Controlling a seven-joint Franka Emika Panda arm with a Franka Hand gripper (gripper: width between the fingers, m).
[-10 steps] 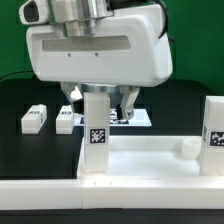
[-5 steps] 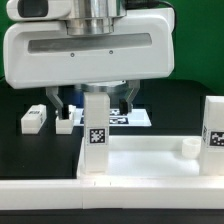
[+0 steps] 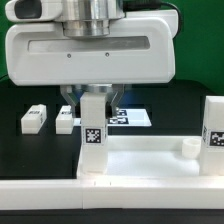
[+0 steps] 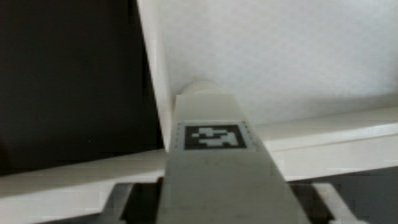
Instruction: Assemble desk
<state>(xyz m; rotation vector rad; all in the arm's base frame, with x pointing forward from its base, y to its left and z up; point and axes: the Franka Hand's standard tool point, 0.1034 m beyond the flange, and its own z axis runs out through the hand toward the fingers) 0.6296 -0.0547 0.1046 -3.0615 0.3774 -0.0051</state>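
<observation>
The desk's white tabletop [image 3: 150, 150] lies rim-up at the front of the table. One short white leg [image 3: 96, 130], with a tag on its face, stands upright in the corner socket on the exterior view's left. My gripper [image 3: 96, 100] has come straight down over that leg, and its fingers press on the two sides of the leg's top. The wrist view looks down the leg [image 4: 217, 150], which sits between the fingers [image 4: 125, 198] above the tabletop [image 4: 267, 60]. A second tagged leg [image 3: 214, 130] stands at the right corner.
Two loose white legs [image 3: 34, 118] [image 3: 65, 118] lie on the black table behind the tabletop. The marker board [image 3: 135, 117] is behind the gripper. A long white bar [image 3: 40, 195] runs along the front edge. A low round socket [image 3: 187, 147] rises inside the tabletop.
The fingers stood wide on either side of the upright leg and have closed in onto its top. The hand has shifted slightly sideways.
</observation>
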